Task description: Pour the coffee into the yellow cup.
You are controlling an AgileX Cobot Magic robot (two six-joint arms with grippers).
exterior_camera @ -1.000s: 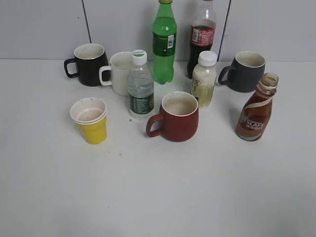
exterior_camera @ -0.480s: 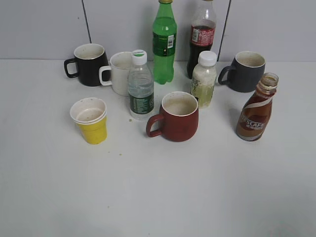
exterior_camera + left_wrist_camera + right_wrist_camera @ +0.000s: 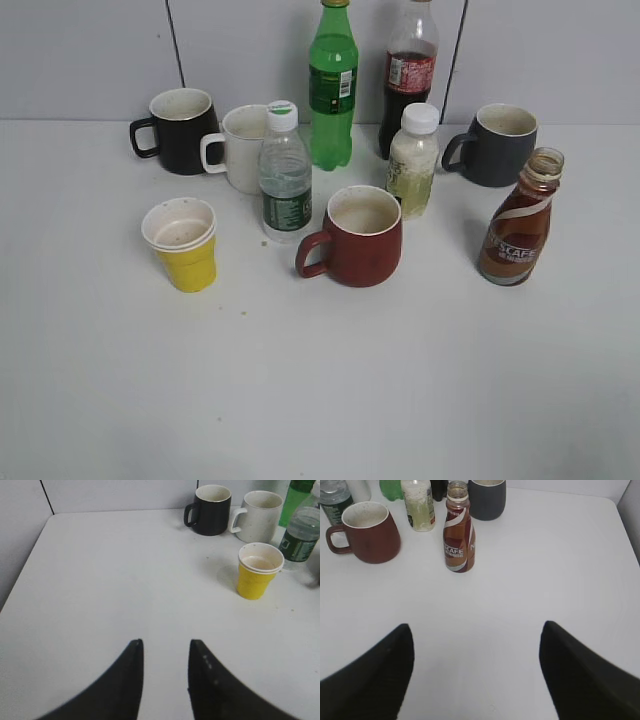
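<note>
The coffee bottle (image 3: 518, 222), brown glass with a white swoosh and no cap, stands upright at the right of the table; it also shows in the right wrist view (image 3: 459, 532). The yellow cup (image 3: 184, 245) stands at the left, upright, white inside; it shows in the left wrist view (image 3: 257, 571) too. My left gripper (image 3: 165, 642) is open and empty, over bare table well short of the cup. My right gripper (image 3: 477, 627) is wide open and empty, well short of the bottle. Neither arm shows in the exterior view.
A dark red mug (image 3: 357, 238) stands mid-table between cup and coffee. Behind are a water bottle (image 3: 285, 178), white mug (image 3: 240, 147), black mug (image 3: 179, 130), green bottle (image 3: 332, 85), cola bottle (image 3: 408, 78), a small pale bottle (image 3: 413, 162) and a grey mug (image 3: 497, 144).
</note>
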